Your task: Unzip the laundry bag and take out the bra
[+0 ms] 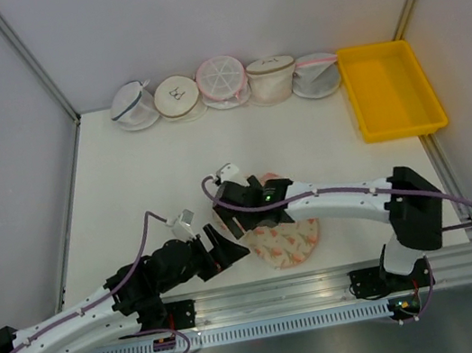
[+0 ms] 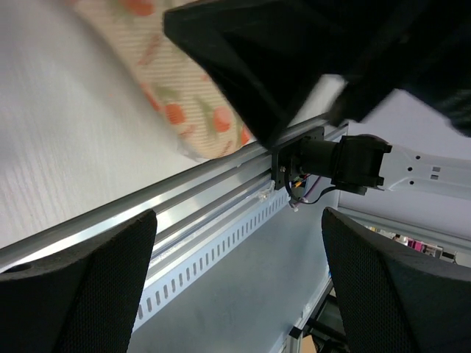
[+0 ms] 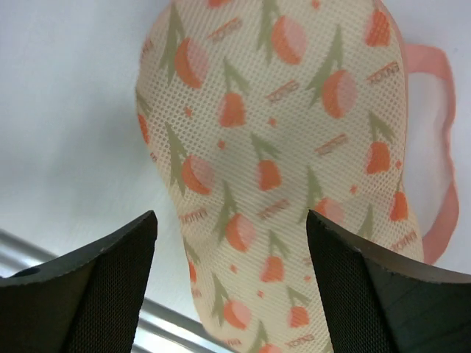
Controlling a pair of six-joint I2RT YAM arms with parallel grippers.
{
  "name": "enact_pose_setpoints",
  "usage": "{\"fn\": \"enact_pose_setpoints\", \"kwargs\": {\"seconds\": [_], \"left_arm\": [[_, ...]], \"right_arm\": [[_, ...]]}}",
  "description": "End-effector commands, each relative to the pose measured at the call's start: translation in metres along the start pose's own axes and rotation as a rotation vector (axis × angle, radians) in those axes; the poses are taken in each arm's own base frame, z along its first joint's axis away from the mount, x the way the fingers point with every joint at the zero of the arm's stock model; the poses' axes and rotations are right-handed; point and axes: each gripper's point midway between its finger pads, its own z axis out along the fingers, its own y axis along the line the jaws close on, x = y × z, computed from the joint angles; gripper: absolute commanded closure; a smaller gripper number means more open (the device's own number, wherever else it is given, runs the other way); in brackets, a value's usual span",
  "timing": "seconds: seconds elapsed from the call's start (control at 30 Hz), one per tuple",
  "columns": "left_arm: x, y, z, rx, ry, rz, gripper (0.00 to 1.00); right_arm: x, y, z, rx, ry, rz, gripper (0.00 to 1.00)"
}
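left pincer [image 2: 235, 220] wide | right pincer [image 3: 229, 220] wide over laundry bag [image 3: 294, 147] | white table [image 1: 146, 183] | grey walls [image 1: 217, 15]

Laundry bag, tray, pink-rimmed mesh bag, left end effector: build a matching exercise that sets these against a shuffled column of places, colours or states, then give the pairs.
Column one
1. laundry bag
2. tray
3. pink-rimmed mesh bag
4. left end effector

Column two
a. middle of the far row
b. open, nothing between the fingers
c. yellow, far right
d. cream with orange print

Pairs: 1-d, 2-c, 3-a, 4-b
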Motion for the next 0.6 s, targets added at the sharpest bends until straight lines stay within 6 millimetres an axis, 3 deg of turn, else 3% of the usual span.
{"fn": "enact_pose_setpoints", "kwargs": {"seconds": [0.0,0.13,0.23,0.27,0.3,0.33,0.4,0.47,0.53,0.57], "left_arm": [[0.001,0.005,0.003,-0.027,0.002,0.027,0.04],[0.005,0.011,0.01,-0.061,0.015,0.006,0.04],[0.013,0.017,0.024,-0.084,0.043,-0.014,0.04],[0.015,0.016,0.028,-0.082,0.052,-0.018,0.04],[0.015,0.007,0.034,-0.046,0.051,-0.027,0.04],[0.021,0.016,0.043,-0.084,0.074,-0.027,0.04],[0.022,0.008,0.054,-0.056,0.073,-0.043,0.03],[0.025,0.02,0.066,-0.1,0.069,-0.051,0.03],[0.021,0.012,0.074,-0.07,0.043,-0.076,0.03],[0.022,0.017,0.079,-0.092,0.041,-0.084,0.03]], "right_arm": [[-0.059,0.011,-0.05,-0.282,-0.218,0.24,0.13],[-0.065,-0.021,-0.07,-0.259,-0.309,0.37,0.11],[-0.058,-0.04,-0.083,-0.232,-0.355,0.459,0.12],[-0.047,-0.044,-0.08,-0.221,-0.349,0.471,0.11],[-0.047,-0.048,-0.088,-0.239,-0.371,0.513,0.11],[-0.042,-0.052,-0.088,-0.228,-0.375,0.531,0.11],[-0.026,-0.059,-0.087,-0.225,-0.374,0.559,0.12],[-0.008,-0.066,-0.079,-0.203,-0.357,0.593,0.14],[-0.001,-0.07,-0.082,-0.213,-0.366,0.627,0.15],[0.008,-0.073,-0.078,-0.199,-0.356,0.63,0.16]]}}
